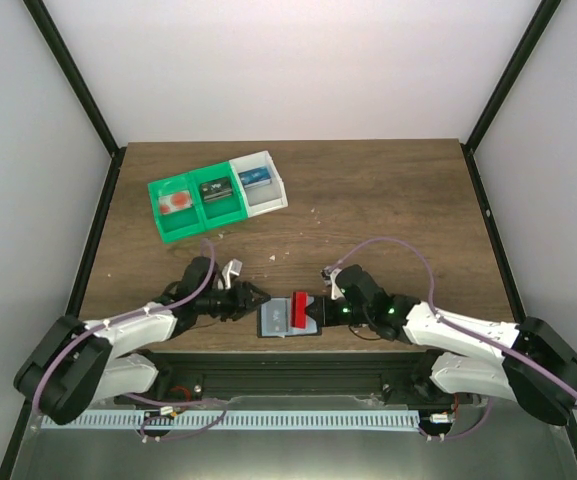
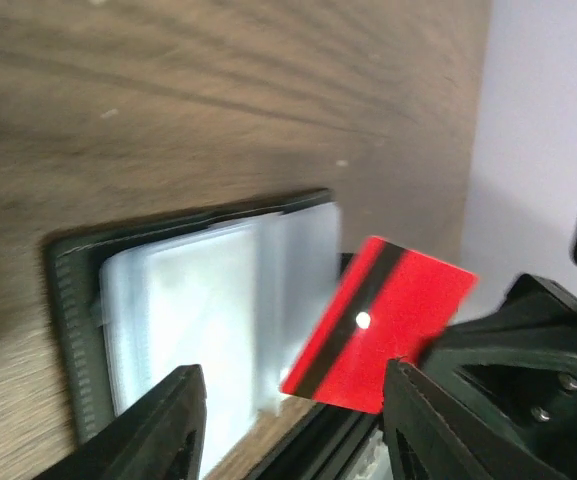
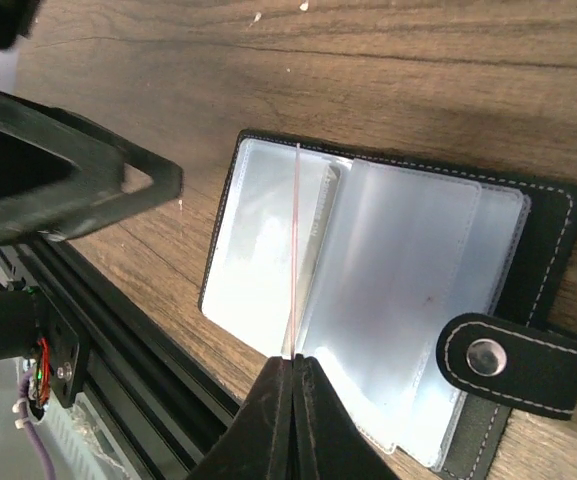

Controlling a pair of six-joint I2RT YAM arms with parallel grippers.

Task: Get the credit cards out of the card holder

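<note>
My arms both lie low along the near edge, wrists facing each other. The card holder (image 1: pixel 276 322) lies open mid-edge there. The tray (image 1: pixel 190 234) toward the far-left corner has something in each compartment. My right gripper (image 3: pixel 290 362) is pinching a red credit card (image 2: pixel 388 330) upright over the pockets, and my left gripper (image 1: pixel 258 297) is spread, holding nothing.

red card (image 3: pixel 295 250) edge-on in right claw (image 3: pixel 292 362) over open card holder (image 3: pixel 408 300)
</note>
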